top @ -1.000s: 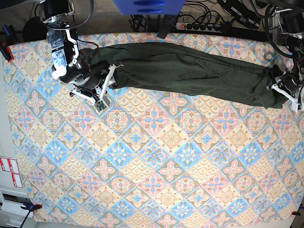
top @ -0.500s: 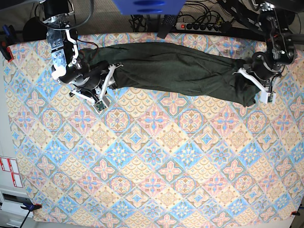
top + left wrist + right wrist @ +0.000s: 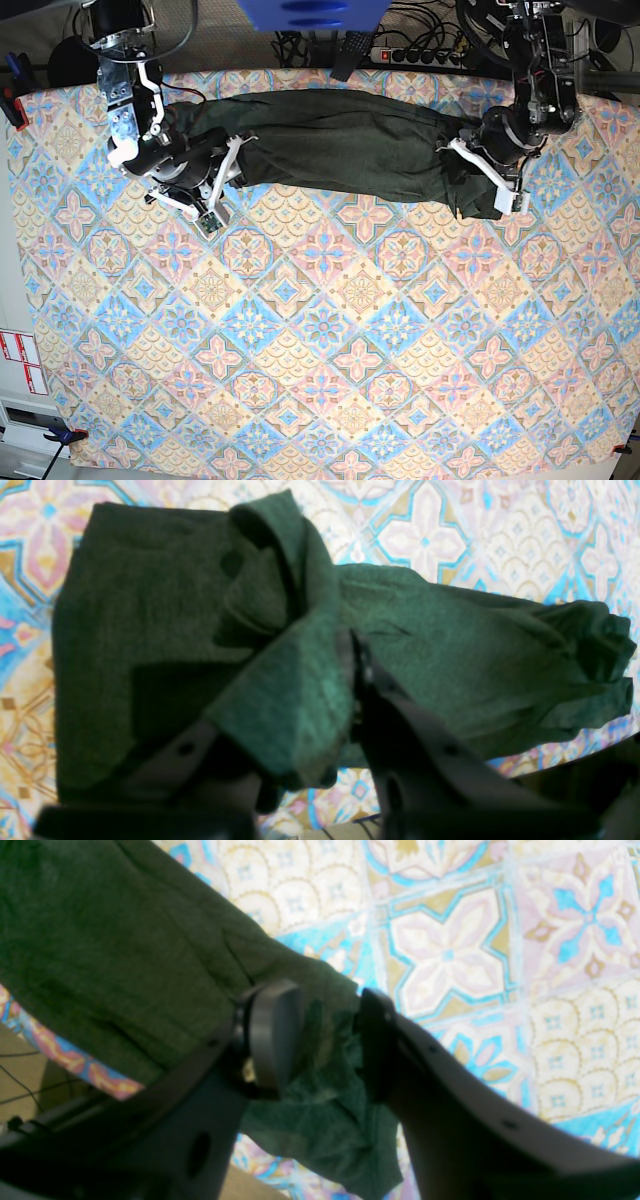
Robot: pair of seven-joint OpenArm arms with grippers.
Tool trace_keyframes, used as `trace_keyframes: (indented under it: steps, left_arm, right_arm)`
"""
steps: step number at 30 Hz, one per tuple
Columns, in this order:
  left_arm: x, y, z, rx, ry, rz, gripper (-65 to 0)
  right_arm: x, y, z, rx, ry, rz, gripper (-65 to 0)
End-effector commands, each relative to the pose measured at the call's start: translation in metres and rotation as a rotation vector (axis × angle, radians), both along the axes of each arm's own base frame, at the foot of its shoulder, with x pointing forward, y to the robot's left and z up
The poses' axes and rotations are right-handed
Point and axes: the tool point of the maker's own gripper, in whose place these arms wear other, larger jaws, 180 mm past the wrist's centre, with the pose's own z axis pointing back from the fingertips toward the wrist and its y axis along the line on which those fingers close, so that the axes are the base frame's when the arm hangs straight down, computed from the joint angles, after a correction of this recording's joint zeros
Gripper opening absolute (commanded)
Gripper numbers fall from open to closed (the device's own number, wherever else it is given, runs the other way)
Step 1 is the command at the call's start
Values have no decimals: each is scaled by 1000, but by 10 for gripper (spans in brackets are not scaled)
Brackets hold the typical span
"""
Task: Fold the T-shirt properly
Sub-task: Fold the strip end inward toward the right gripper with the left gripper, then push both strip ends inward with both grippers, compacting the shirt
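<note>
No text or labels are legible anywhere

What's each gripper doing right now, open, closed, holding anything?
Left gripper: closed on a lifted fold of the T-shirt.
Right gripper: jaws partly apart, above the T-shirt, holding nothing.

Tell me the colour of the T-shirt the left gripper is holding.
Plain dark olive green, no print: the T-shirt shows best in the base view.
</note>
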Motion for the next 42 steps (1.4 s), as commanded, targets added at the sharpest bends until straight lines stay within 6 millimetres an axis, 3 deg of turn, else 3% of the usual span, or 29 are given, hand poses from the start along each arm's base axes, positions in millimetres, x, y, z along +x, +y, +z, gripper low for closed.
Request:
trace_keyframes:
  steps: [1,4,10,12,16,20,25,30,32,37,42]
  left_arm:
    - [5,-11,8,-26,-32,-26,-650]
    - [-1,-24,-3,-46,7,-43,-650]
    - [6,-28,-22,-65,56,-41,-643]
    - [5,-30,-21,-71,56,-44,-602]
    - [6,-31,-8,-63,20,-59,-434]
    - [5,-36,11,-53,-29,-81,-318]
    - [8,2,34,25,-91,-33,-304]
    - [11,69,43,120,-110,107,-304]
    - [9,82,39,148,-89,111,-304]
    - [6,96,31,172,-57,117,-304]
    - [6,94,30,168,-54,112,-304]
  right_arm:
    - [8,1,10,14,-41,6,-429]
    - [8,1,10,14,-41,6,-429]
    - [8,1,10,13,-40,6,-429]
    - [8,1,10,13,-40,6,-429]
    - [8,1,11,14,-43,6,-429]
    - [8,1,11,14,-43,6,-429]
    - [-2,-8,4,5,-13,-19,-429]
    - [-18,-51,-5,-32,25,-145,-424]
    - [-21,-63,-5,-44,30,-182,-424]
    - [-21,-90,-8,-65,37,-258,-364]
    - [-25,-94,-17,-67,69,-273,-309]
